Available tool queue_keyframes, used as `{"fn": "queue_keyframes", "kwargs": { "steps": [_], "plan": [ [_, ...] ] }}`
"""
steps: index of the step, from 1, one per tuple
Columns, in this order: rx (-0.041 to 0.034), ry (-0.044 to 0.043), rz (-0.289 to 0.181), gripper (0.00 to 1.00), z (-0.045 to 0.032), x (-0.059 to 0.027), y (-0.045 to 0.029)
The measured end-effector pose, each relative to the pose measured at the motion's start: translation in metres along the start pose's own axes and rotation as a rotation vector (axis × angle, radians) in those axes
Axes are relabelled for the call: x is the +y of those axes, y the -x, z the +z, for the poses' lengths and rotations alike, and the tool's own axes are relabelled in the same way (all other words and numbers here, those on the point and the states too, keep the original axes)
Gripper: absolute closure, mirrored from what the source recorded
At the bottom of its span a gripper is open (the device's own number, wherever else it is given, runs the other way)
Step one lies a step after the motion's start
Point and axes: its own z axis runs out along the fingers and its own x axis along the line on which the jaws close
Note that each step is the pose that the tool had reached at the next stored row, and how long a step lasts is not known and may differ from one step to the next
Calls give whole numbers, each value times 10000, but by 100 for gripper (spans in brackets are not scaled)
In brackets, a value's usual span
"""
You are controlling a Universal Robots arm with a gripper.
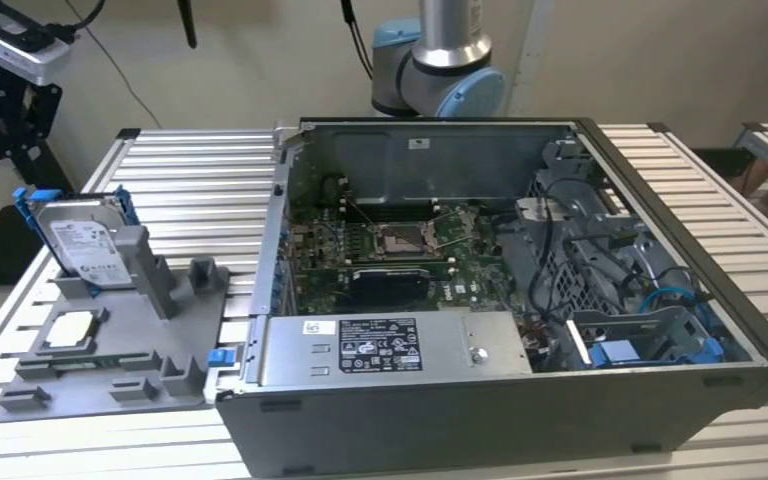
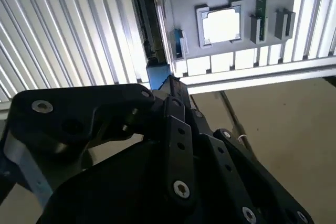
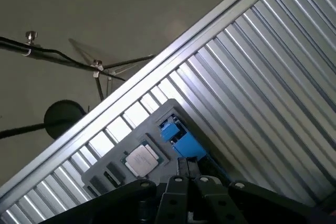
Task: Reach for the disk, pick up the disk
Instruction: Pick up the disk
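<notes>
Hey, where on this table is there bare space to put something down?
Bare table lies beyond the grey tray, at the exterior view's left of the case, and at the exterior view's right of it. The tray is crowded: the disk stands in it, the chip lies in front.

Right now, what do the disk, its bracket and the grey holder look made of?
The disk: silver-grey metal casing, dull sheen; white label probably paper. The bracket: bright blue plastic, by its saturated uniform colour. The grey holder: matte plastic, likely moulded or printed; no glint.
</notes>
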Motion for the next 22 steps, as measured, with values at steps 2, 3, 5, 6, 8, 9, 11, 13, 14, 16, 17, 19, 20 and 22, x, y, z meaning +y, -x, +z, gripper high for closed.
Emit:
{"fn": "queue_keyframes", "kwargs": {
  "steps": [2, 3, 5, 6, 8, 9, 11, 13, 14, 16, 17, 19, 20, 22],
  "plan": [
    [15, 0, -376, 100, 0, 0, 0],
    [22, 0, -555, 100, 0, 0, 0],
    [34, 0, -908, 100, 0, 0, 0],
    [42, -1, -1094, 100, 0, 0, 0],
    [56, -1, -1458, 100, 0, 0, 0],
    [62, -1, -1639, 100, 0, 0, 0],
    [77, -1, -2003, 100, 0, 0, 0],
    [91, -1, -2363, 100, 0, 0, 0],
    [97, -2, -2549, 100, 0, 0, 0],
    [111, -1, -2903, 100, 0, 0, 0],
    [118, -1, -3093, 100, 0, 0, 0],
    [131, -2, -3452, 100, 0, 0, 0],
    [138, -2, -3637, 100, 0, 0, 0],
    [153, -2, -4013, 100, 0, 0, 0]
  ]
}}
